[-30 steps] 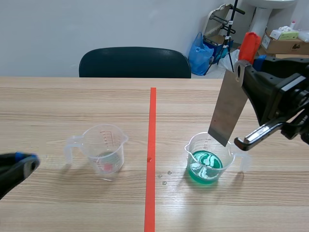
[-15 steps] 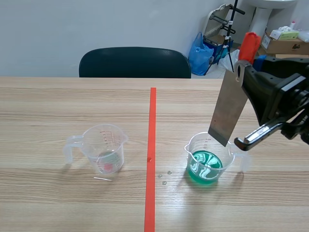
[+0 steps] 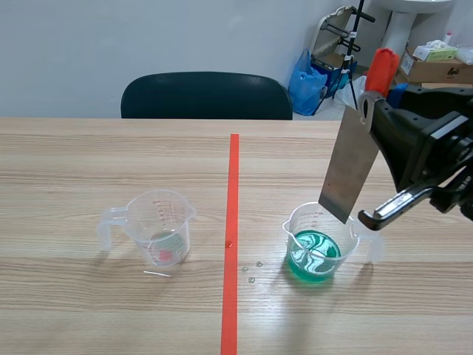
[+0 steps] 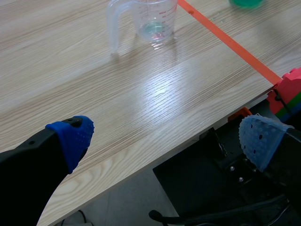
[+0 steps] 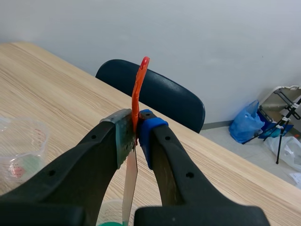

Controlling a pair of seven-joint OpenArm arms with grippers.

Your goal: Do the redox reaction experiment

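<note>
Status of left pincer [image 4: 164,139]: released, blue pads [image 4: 73,134] wide apart with nothing between them, hanging at the near edge of the table [image 4: 141,108]. Ahead of it the clear measuring cup [image 4: 150,21] stands upright, with only a faint reddish and greenish trace at its bottom. Across the red tape line [image 3: 232,222], a few droplets [image 3: 251,272] lie on the wood just beside the second cup [image 3: 319,244], which holds green liquid [image 3: 314,255]. My right pincer [image 5: 136,127] is clenched on a scraper [image 3: 349,166] just below its orange-red handle [image 3: 382,68]. The grey blade hangs tilted, its lower corner over that cup's rim and, as far as I can see, short of the liquid. Beyond the table I note a dark chair [image 3: 207,95] and a blue bag [image 3: 304,81].
</note>
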